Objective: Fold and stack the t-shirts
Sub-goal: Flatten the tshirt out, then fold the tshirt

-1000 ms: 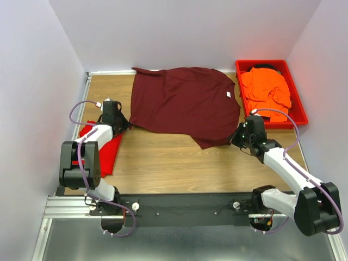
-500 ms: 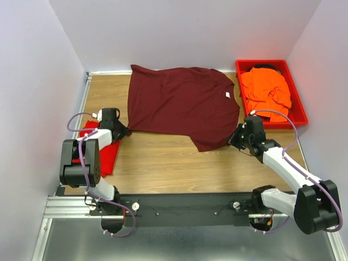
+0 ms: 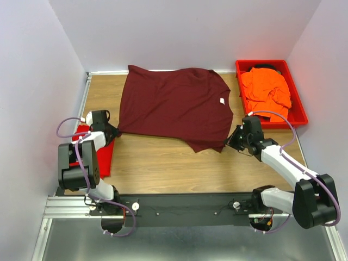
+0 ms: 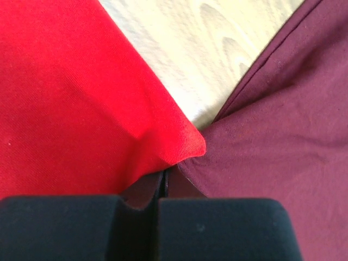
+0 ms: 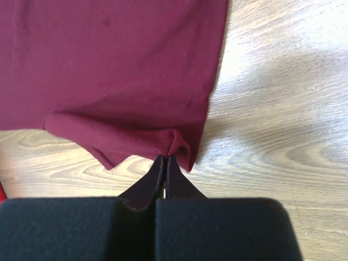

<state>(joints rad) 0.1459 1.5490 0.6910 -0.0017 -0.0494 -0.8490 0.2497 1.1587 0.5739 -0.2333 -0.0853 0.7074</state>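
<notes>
The dark maroon t-shirt (image 3: pixel 174 106) lies spread flat across the back middle of the wooden table. My left gripper (image 3: pixel 111 132) is shut on its near left corner (image 4: pixel 261 141), over the folded bright red t-shirt (image 3: pixel 95 152), which fills the left of the left wrist view (image 4: pixel 70 98). My right gripper (image 3: pixel 232 139) is shut on the maroon shirt's near right edge (image 5: pixel 136 76), pinching a small fold of cloth at the fingertips (image 5: pixel 157 166). The bright orange t-shirt (image 3: pixel 266 92) lies crumpled in the red bin.
A rigid red plastic bin (image 3: pixel 298 103) stands at the back right against the wall. Grey walls close in the table on the left, back and right. Bare wood (image 3: pixel 163 163) lies between the maroon shirt and the arm bases.
My left gripper has pulled the maroon shirt toward the left. My left gripper has moved left and toward the near side, over the red shirt. The right gripper has barely moved.
</notes>
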